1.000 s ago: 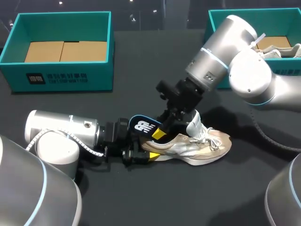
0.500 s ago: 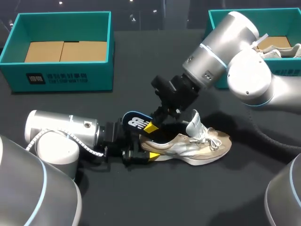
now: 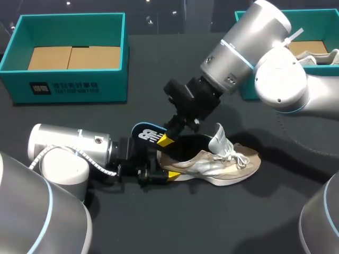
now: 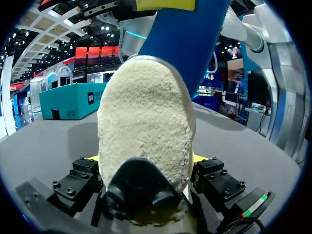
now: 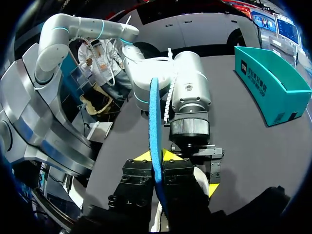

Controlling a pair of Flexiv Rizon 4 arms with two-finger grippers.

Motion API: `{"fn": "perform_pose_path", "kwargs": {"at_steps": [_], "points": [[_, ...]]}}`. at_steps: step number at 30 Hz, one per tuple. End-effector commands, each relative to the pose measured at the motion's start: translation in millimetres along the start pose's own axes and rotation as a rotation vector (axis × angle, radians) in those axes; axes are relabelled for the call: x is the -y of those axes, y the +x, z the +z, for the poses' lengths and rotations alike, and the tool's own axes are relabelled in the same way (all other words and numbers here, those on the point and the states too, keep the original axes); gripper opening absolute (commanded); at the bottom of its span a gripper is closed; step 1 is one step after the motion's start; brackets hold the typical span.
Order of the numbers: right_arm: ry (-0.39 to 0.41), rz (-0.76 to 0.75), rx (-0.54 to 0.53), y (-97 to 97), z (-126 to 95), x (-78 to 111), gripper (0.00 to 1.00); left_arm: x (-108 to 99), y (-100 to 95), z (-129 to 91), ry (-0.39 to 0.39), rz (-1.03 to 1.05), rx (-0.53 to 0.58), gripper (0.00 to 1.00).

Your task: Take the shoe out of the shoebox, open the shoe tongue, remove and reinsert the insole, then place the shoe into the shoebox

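Currently, listed from the jaws outward:

1. Right gripper (image 3: 165, 140) (image 5: 157, 156). You have its jaws pinching the insole (image 3: 144, 132) (image 5: 154, 112) (image 4: 187, 44), one yellow tip on each face. The arm comes in from the far right, and the gripper hangs over the heel end of the shoe (image 3: 220, 161) (image 4: 144, 122).

2. Insole. It is blue with a white mark on the upper face. It is held aloft and tilted, with the free end pointing toward your left arm (image 3: 69, 148) (image 5: 190, 97). From the right wrist you see it edge-on, as a thin blue strip between the tips. You cannot tell whether its lower end is clear of the shoe's opening.

3. Left gripper (image 3: 159, 173) (image 4: 146, 163). Its jaws are clamped on the shoe's heel, one from each side, low at the desk (image 3: 169, 227). From the left wrist the fuzzy cream heel fills the gap between them, and the insole rises behind it.

4. Shoe. It is cream and grey and sits on its sole on the desk, near the middle. The toe points to your right, the tongue (image 3: 218, 137) stands up, and the white laces are loose.

5. Left box (image 3: 69, 87). It is teal and open and sits at the far left, well apart from the shoe. Cardboard (image 3: 71, 57) lies on its floor.

6. Right box (image 3: 323, 24). It is teal and sits at the far right, partly hidden behind the right arm. A second shoe (image 3: 323, 57) lies inside it.
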State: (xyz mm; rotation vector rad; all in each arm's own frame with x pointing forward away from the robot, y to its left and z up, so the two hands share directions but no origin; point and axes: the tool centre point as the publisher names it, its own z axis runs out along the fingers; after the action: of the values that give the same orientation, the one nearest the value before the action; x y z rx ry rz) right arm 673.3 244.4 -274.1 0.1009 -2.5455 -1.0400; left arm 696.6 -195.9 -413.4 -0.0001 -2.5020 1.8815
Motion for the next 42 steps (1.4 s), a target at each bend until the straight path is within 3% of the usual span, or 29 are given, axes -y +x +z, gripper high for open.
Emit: {"fn": "perform_pose_path", "kwargs": {"at_steps": [1,4,6,11,25,32,37,42], "points": [[0.017,-0.062,-0.026,11.5,6,-29.6,0.0,0,0.8,-1,-0.001,0.0,0.001,0.0],[0.032,-0.105,-0.034,22.2,-7,-57.5,0.0,0,0.8,-1,-0.001,0.0,0.001,0.0],[0.002,-0.145,-0.04,31.8,-23,-72.9,0.0,0,0.8,-1,-0.001,0.0,0.001,0.0],[-0.244,-0.194,-0.132,58.2,-66,-110.6,0.0,0,0.8,-1,-0.001,0.0,0.001,0.0],[-0.244,-0.194,-0.132,58.2,-66,-110.6,0.0,0,0.8,-1,-0.001,0.0,0.001,0.0],[-0.351,-0.088,-0.028,99.9,-112,-115.2,0.0,0,0.8,-1,-0.001,0.0,0.001,0.0],[-0.524,0.057,0.004,128.7,-137,-94.7,0.0,0,0.8,-1,-0.001,0.0,0.001,0.0],[-0.524,0.057,0.004,128.7,-137,-94.7,0.0,0,0.8,-1,-0.001,0.0,0.001,0.0]]}}
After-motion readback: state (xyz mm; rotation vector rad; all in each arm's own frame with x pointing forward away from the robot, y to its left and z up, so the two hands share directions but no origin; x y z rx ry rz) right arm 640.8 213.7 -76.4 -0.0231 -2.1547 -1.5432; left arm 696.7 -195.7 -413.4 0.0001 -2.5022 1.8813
